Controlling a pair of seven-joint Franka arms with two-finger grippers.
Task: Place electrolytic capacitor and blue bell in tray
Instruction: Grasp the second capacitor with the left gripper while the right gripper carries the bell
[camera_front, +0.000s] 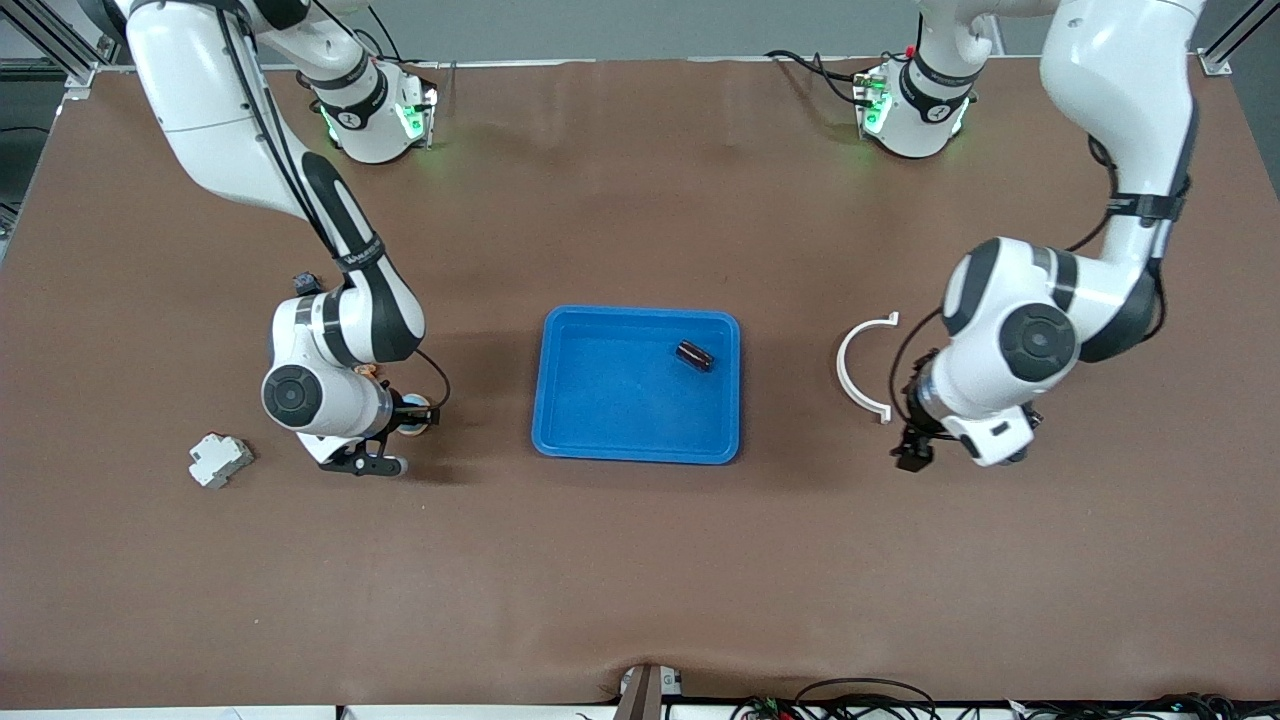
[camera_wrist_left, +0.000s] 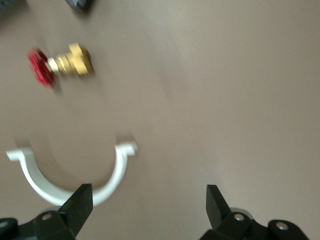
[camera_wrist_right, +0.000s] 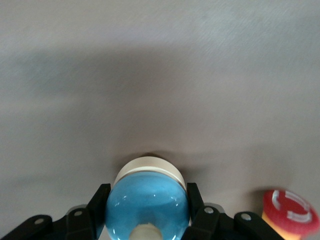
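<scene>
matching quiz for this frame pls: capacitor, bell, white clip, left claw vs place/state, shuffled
Things:
1. capacitor
2. bell
3. white clip
4. left claw

Place or state:
A. open, above bare table by the clip
B. in the tray
C. on the table beside the left arm
D. gripped in the right claw

Pairs: 1-B, 2-D, 3-C, 4-A

My black fingers (camera_wrist_right: 100, 200) clasp a glossy sky-blue domed bell (camera_wrist_right: 148, 205) on a cream round base. Beside the bell sits a red-and-yellow round button (camera_wrist_right: 290, 211); the shallow rectangular plastic tray (camera_front: 560, 400) is bright blue.
</scene>
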